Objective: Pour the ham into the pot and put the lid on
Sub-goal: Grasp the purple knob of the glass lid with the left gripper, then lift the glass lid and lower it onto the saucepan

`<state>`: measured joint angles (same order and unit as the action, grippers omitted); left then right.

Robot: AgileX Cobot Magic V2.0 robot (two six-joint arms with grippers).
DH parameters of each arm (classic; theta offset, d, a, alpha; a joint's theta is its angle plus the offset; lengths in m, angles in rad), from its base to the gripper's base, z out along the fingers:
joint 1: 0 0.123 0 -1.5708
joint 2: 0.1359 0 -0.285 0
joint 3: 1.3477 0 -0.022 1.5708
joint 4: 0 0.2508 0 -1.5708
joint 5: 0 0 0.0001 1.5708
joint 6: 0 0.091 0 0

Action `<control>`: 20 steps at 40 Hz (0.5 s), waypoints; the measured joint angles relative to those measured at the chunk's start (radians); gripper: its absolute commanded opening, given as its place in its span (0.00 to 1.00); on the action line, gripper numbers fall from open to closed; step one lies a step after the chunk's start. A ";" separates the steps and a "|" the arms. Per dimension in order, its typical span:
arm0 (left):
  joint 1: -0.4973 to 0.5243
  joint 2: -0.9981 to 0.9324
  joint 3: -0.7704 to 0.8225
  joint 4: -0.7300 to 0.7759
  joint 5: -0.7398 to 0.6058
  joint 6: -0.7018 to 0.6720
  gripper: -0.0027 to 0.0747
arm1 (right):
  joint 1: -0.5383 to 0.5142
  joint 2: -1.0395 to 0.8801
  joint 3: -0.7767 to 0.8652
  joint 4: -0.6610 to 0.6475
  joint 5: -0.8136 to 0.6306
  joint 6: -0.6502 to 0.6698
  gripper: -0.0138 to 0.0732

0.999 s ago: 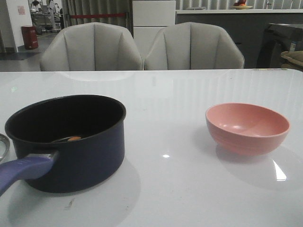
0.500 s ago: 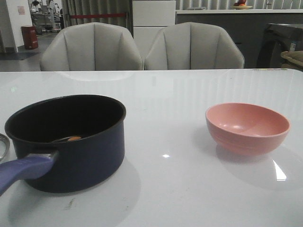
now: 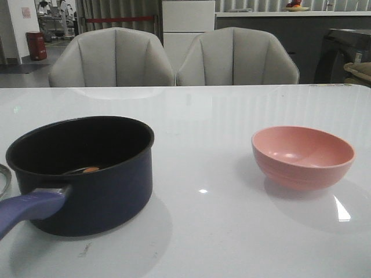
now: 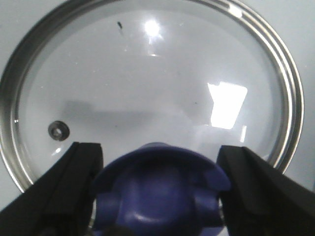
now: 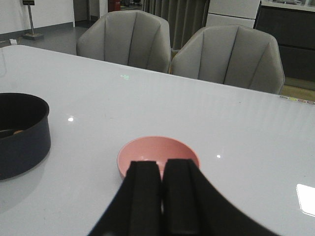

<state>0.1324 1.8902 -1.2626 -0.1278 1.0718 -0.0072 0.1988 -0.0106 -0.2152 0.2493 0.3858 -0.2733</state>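
My left gripper (image 4: pixel 157 196) straddles the lid's (image 4: pixel 147 88) knob (image 4: pixel 160 189), fingers closed on it. Heavy, breakable glass; I grip that knob. Right gripper (image 5: pixel 161 196) is closed, empty.

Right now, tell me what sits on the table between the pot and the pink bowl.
Nothing: in the front view only bare white table separates the pot from the pink bowl. The right wrist view agrees.

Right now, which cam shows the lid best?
Left wrist view: the glass lid fills the frame, blue knob between the left gripper fingers. Front view catches only a rim sliver. Right wrist view doesn't show it.
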 measured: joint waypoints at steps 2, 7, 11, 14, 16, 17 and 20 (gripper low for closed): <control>0.000 0.000 -0.001 0.000 0.002 0.007 0.46 | 0.000 0.000 0.000 0.000 0.000 0.000 0.34; 0.000 0.000 -0.002 -0.002 0.004 0.012 0.37 | 0.000 0.000 0.000 0.000 0.000 0.000 0.34; 0.000 0.000 -0.002 -0.002 0.007 0.014 0.32 | 0.000 0.000 0.000 0.000 0.000 0.000 0.34; 0.000 0.000 -0.002 -0.002 0.009 0.014 0.31 | 0.000 0.000 0.000 0.000 0.000 0.000 0.34; 0.000 -0.002 -0.002 -0.002 0.009 0.016 0.30 | 0.000 0.000 0.000 0.000 0.000 0.000 0.34; 0.000 -0.002 -0.002 -0.002 0.011 0.016 0.30 | 0.000 0.000 0.000 0.000 0.000 0.000 0.34; 0.000 -0.004 -0.005 0.000 0.023 0.023 0.30 | 0.000 0.000 0.000 0.000 0.000 0.000 0.34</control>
<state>0.1324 1.8866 -1.2672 -0.1276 1.0951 0.0153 0.1988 -0.0106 -0.2152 0.2493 0.3858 -0.2733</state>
